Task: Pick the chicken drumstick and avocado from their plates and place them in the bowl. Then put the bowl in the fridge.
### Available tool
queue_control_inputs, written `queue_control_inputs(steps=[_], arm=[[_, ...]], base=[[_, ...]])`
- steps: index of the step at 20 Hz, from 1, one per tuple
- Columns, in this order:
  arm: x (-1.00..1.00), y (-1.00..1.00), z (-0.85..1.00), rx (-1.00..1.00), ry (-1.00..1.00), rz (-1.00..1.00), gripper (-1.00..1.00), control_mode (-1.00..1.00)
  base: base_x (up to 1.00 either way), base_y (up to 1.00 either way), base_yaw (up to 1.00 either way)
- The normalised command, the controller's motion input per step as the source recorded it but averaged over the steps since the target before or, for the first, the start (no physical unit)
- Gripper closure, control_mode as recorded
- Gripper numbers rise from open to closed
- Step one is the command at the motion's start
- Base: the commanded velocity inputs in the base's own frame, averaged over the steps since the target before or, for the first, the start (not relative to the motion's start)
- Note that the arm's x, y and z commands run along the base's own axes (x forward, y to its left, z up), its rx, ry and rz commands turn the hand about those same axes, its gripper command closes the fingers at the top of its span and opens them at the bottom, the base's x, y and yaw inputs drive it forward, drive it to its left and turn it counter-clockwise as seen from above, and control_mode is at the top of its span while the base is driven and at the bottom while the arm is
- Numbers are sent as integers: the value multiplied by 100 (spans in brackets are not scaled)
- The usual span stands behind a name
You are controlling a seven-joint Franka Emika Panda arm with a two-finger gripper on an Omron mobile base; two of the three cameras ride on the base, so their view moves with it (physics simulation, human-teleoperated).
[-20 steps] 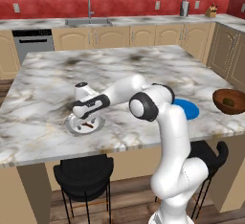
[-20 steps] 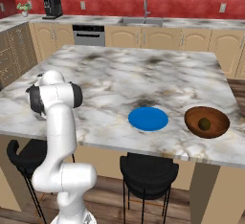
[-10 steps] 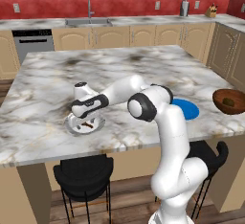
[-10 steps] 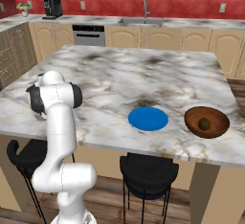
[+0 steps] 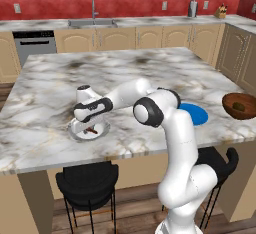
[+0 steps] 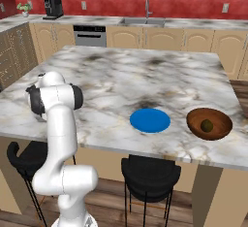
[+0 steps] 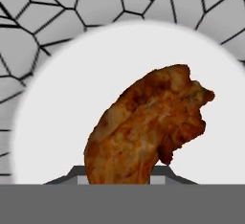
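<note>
The white arm's two-finger gripper (image 5: 89, 126) is down over the round white plate with a grey patterned rim (image 5: 102, 130), which sits near the front left edge of the marble island top. On that plate lies the small reddish-brown chicken drumstick (image 7: 146, 127); in the hand view it rises straight from between the dark fingertips, its long axis slanting up and to the right, thick meaty end farthest from the hand. The jaws stand narrow on either side of its near end, though whether they have actually clamped it cannot be told. The dark olive-green avocado (image 6: 207, 125) already rests in the round reddish-brown wooden bowl (image 6: 195, 121) at the island's front right corner, well apart from the drumstick, with the flat bright blue plate (image 6: 150, 120) bare between them.
</note>
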Motion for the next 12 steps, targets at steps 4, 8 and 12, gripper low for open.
queue_control_inputs(steps=[4,8,12], arm=[[-15,-18,-2,0,1,14,100,-100],[-20,-23,27,0,0,13,100,-100],[-30,-22,35,0,0,13,100,-100]], base=[[0,0,0],[0,0,0],[0,0,0]])
